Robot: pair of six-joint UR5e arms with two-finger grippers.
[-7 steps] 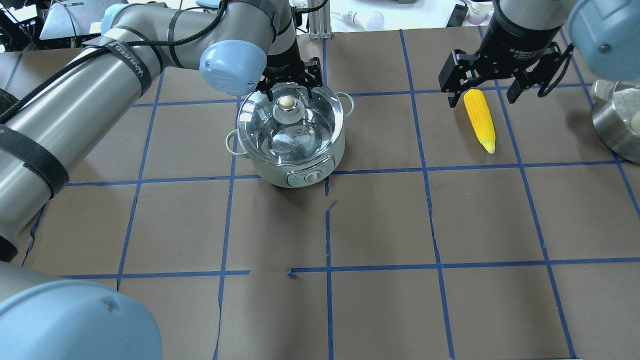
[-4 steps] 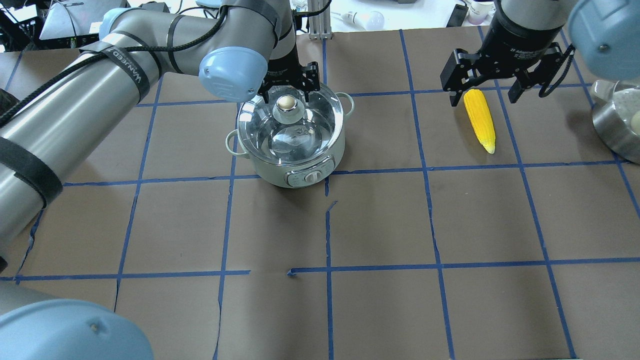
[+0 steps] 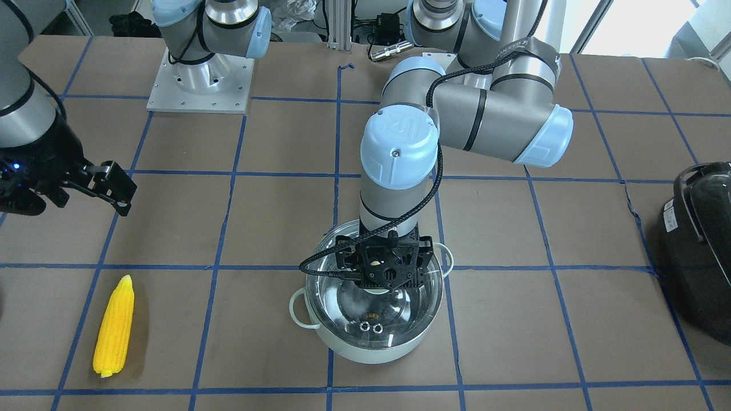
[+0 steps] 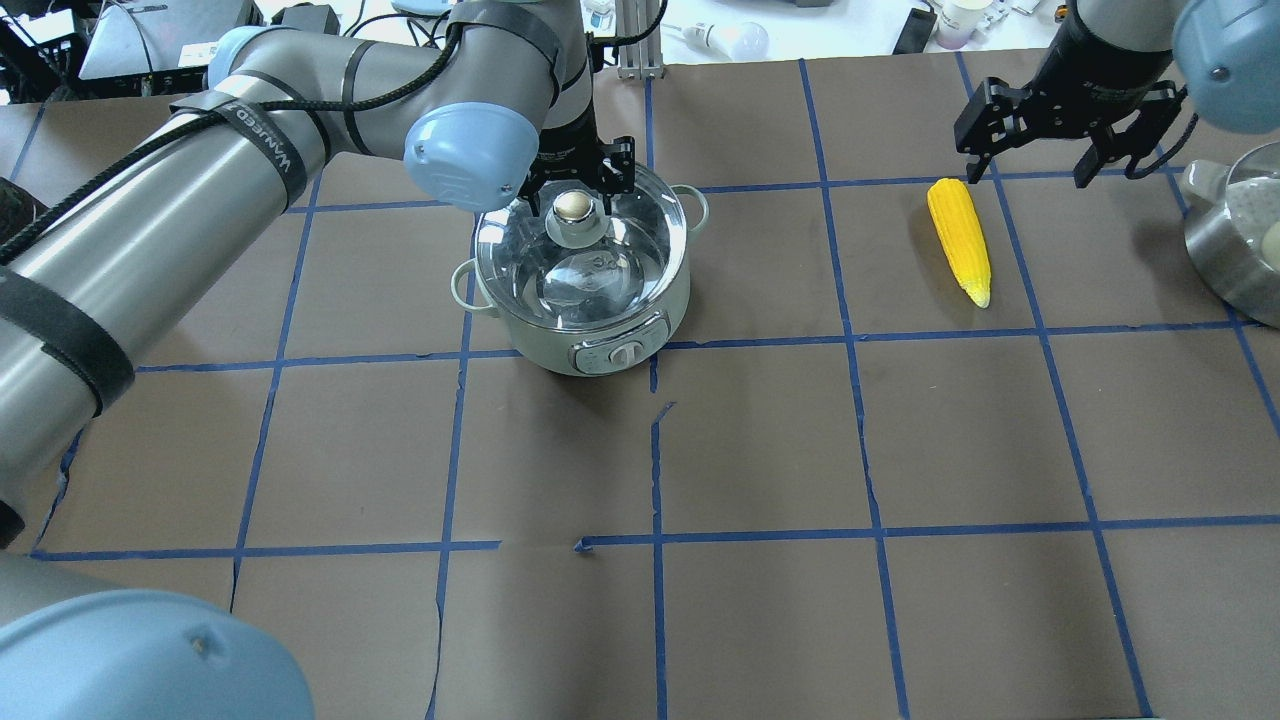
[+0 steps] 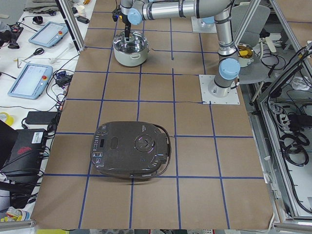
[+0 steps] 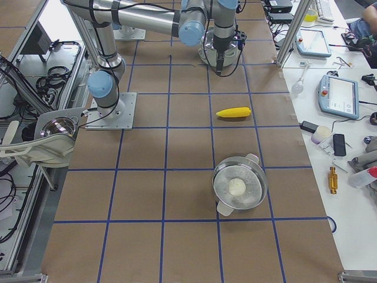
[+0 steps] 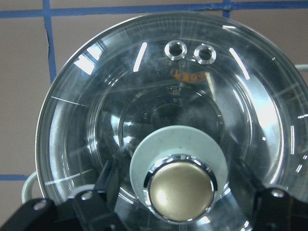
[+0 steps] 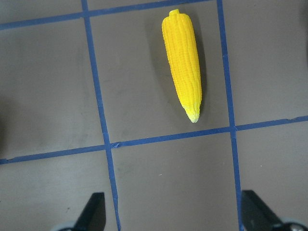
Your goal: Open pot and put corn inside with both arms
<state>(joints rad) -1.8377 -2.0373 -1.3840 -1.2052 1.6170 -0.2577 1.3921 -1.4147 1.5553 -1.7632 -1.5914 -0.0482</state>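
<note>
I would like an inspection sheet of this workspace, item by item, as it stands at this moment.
Surface: brown paper with blue tape grid, torn near the centre.
Job's things: pot with lid on; corn flat on the paper, apart from it.
Clutter: black appliance; steel pan holding a white ball.
Grippers: left gripper open, jaws either side of the knob; right gripper open, empty, raised near the corn.
Cables: black cable along left arm, looping by the pot.
Surroundings: pendant on a bench.
</note>
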